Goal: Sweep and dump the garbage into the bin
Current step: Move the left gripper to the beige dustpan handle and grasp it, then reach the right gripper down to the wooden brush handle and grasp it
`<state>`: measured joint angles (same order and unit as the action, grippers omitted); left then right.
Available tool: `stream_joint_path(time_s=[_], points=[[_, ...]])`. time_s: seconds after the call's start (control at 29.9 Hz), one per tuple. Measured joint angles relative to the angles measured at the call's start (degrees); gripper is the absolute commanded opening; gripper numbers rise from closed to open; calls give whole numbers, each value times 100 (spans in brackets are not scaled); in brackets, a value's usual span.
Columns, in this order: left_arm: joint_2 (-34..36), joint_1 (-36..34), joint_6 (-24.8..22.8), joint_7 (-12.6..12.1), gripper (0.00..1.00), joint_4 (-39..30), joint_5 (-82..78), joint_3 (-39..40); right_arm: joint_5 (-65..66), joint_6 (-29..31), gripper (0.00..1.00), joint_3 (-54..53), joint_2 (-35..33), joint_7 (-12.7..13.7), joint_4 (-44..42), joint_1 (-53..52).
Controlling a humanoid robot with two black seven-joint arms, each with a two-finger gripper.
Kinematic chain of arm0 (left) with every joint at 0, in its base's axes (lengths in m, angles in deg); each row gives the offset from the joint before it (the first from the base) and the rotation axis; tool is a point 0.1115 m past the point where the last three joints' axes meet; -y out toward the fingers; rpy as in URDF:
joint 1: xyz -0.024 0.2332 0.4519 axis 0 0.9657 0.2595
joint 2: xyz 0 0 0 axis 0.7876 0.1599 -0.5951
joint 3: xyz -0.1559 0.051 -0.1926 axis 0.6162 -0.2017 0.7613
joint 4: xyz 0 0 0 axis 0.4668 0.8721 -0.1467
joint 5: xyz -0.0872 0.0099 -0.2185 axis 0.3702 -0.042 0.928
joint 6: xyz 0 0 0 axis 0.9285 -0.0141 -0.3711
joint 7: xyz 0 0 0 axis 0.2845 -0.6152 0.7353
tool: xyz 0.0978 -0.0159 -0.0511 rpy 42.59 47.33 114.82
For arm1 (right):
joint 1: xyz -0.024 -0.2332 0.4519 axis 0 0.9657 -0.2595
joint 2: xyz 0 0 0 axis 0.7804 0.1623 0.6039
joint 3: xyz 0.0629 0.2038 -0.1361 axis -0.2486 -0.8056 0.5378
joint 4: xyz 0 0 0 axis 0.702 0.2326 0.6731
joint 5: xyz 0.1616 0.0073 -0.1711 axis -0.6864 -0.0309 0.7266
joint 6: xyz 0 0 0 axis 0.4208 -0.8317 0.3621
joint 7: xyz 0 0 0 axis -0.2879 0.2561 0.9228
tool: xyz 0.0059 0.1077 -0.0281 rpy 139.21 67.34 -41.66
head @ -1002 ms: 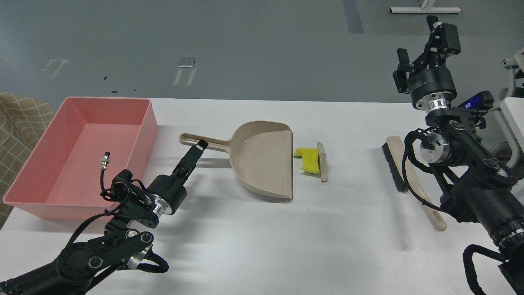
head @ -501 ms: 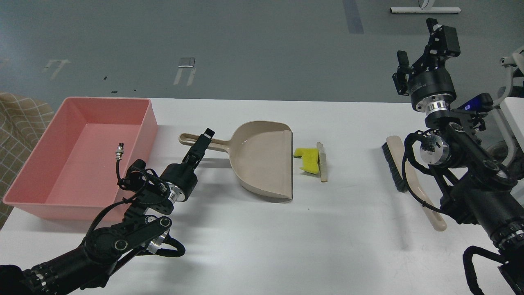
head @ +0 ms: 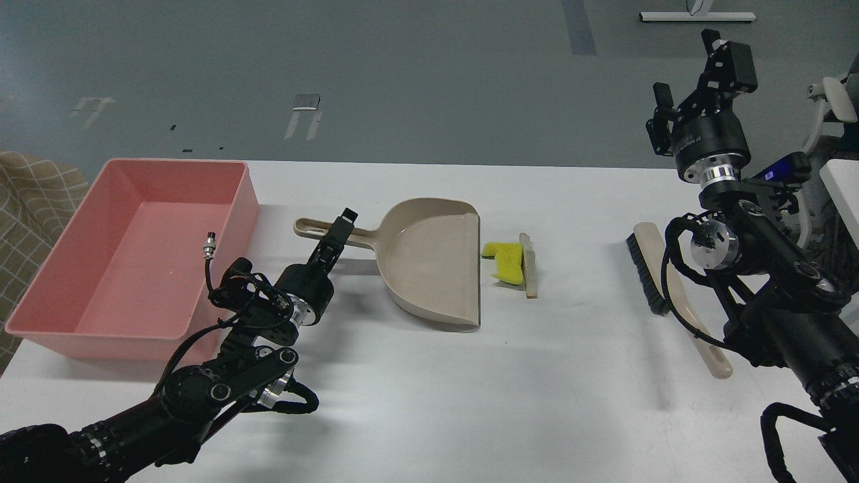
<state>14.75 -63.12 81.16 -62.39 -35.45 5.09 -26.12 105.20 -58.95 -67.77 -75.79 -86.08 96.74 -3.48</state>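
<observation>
The garbage lies mid-table: a bright yellow notched piece (head: 507, 260) against a thin beige-white strip (head: 529, 265), just right of the open mouth of the beige dustpan (head: 433, 261). The pink bin (head: 249, 201) stands at the left and holds nothing. My left gripper (head: 341, 227) points up-right with its tips over the dustpan's handle (head: 315, 227). It is seen edge-on and dark, so I cannot tell its opening or whether it touches the handle. My right gripper (head: 694, 80) is raised above the table's far right edge, open and empty.
A beige brush with black bristles (head: 647, 275) lies on the table at the right, beside my right arm, its handle (head: 701, 329) pointing toward me. A checked cloth (head: 33, 201) shows left of the bin. The white table (head: 470, 389) ends near the bin's left side.
My left arm has moved forward and to the right, bringing its gripper tips farther along over the dustpan handle. My right arm has barely moved.
</observation>
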Motion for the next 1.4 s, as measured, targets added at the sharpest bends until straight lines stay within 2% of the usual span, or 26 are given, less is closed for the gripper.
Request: stream_joint_path(time_s=[0.07,0.1,0.2,0.3,0.4,0.57,0.8,1.0,1.17,1.34,1.4], points=[[-4,-17,0,-29,1,2,0,-16,0,-2,100,0,-2,0,10,0],[-4,-22,0,-73,0,2,0,-23,0,-2,100,0,-8,-2,23,4],[3,-44,0,-243,0,3,-1,-32,11,35,100,10,-37,-3,87,78],[5,-67,5,-292,0,2,-9,-32,53,71,100,75,-206,24,210,184],[-1,-72,7,-315,0,2,-12,-33,66,88,100,480,-688,111,607,363],[11,-97,57,-402,0,-11,-12,-20,139,94,100,1391,-1971,251,1512,701],[19,-88,128,-434,0,-30,-9,-29,650,104,100,3039,-4262,787,2910,924],[-10,-85,130,-420,0,-41,-28,-18,1546,104,100,3767,-5727,867,4019,980],[-20,-100,129,-416,0,-102,-36,-9,2310,104,100,4117,-6349,1014,4492,1038],[-21,-103,129,-405,0,-129,-36,-5,3013,200,100,4379,-6477,1385,4632,1073],[-30,-102,129,-401,0,-135,-32,-1,3164,281,100,4411,-6477,1456,4662,1085]])
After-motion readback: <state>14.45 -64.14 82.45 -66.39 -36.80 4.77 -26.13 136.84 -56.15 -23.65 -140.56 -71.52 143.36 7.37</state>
